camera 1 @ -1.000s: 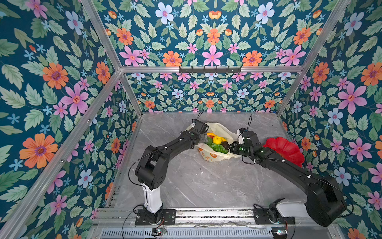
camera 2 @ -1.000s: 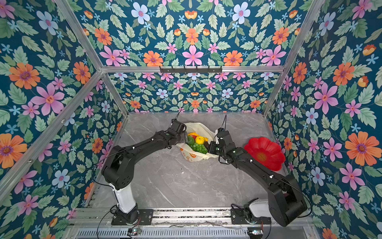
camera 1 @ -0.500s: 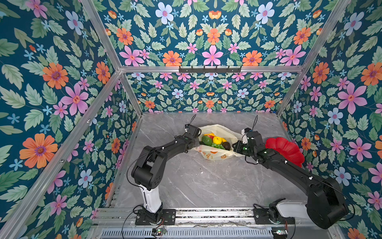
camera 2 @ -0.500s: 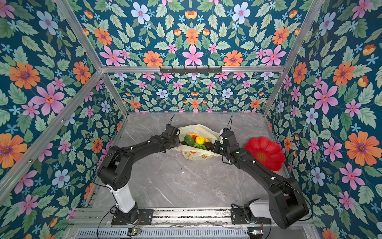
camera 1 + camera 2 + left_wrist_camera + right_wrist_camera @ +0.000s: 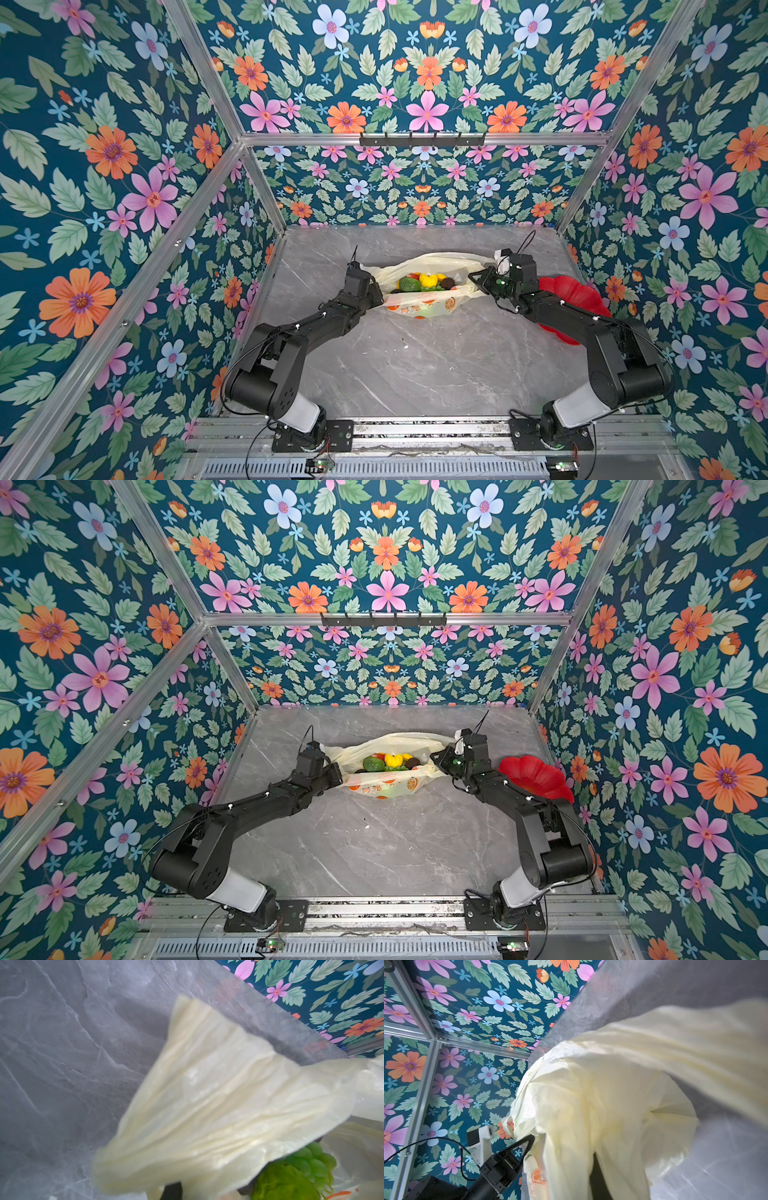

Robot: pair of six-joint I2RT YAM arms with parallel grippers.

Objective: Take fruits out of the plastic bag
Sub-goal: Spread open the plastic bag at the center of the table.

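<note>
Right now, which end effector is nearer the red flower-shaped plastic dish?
Right. The right end effector grips the pale yellow plastic bag at its end beside the red flower-shaped plastic dish; the left end effector grips the bag's opposite end, farther from it.

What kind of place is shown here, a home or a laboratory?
Most likely a robot test booth, not a home: a left arm and a right arm are mounted on a metal rail, and aluminium frame bars hold flower-print wall panels.
</note>
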